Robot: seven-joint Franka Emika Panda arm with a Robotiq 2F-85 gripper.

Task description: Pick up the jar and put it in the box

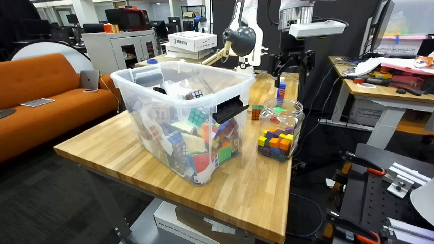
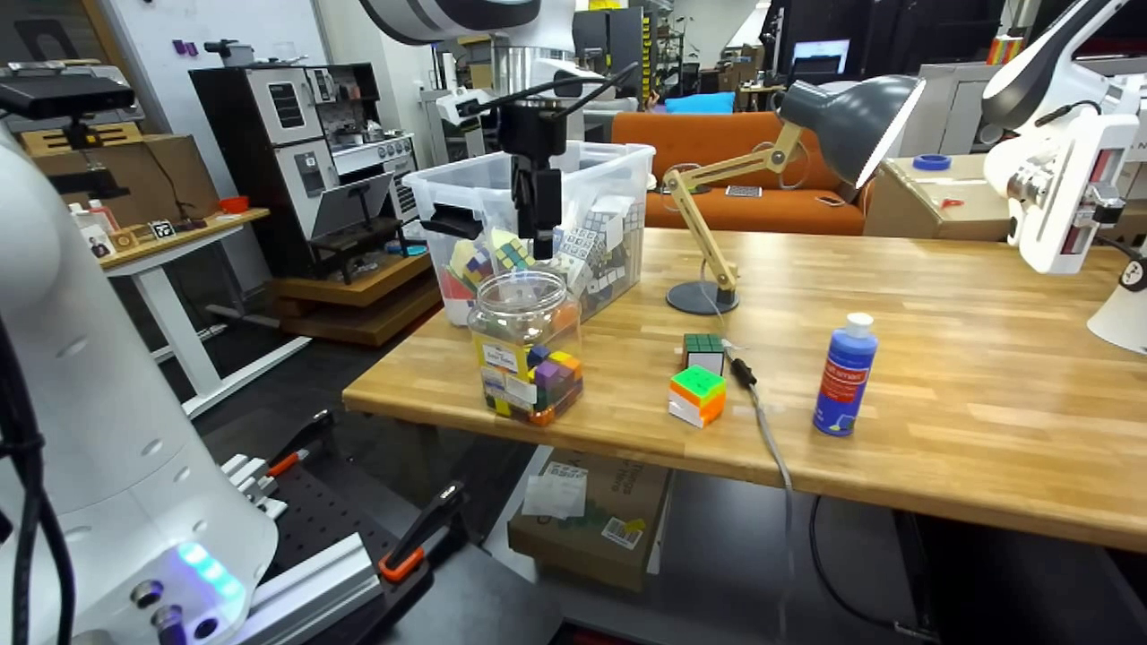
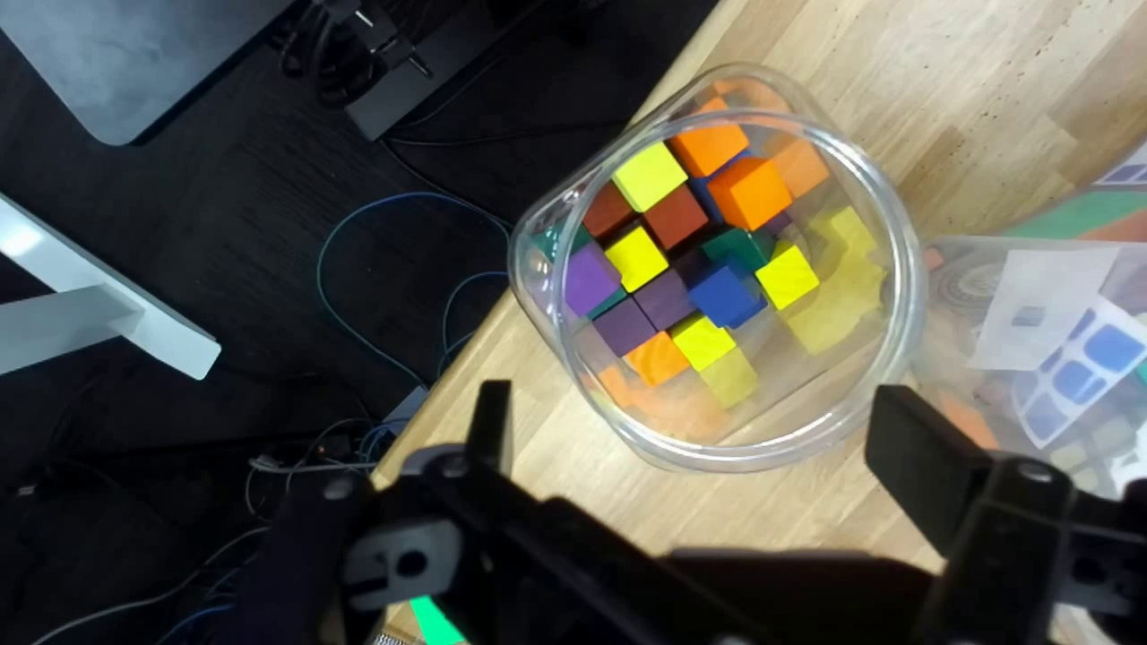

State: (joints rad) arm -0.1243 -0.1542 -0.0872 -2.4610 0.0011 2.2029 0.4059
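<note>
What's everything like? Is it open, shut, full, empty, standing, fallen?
Clear plastic jar: open, upright, partly filled with coloured cubes.
Big translucent plastic box: open, holding puzzle cubes.
Black two-fingered gripper: open, empty.
Blue plastic bottle: white cap on, upright.
Grey wooden-armed lamp: standing.

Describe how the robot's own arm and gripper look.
The arm is mostly white and smoothly rounded, with a silvery ribbed cylinder near its end. Its white base carries a blue light strip; black cables run past it. The gripper is black and angular, with blunt, flat fingers. Any lettering is too small to read.
</note>
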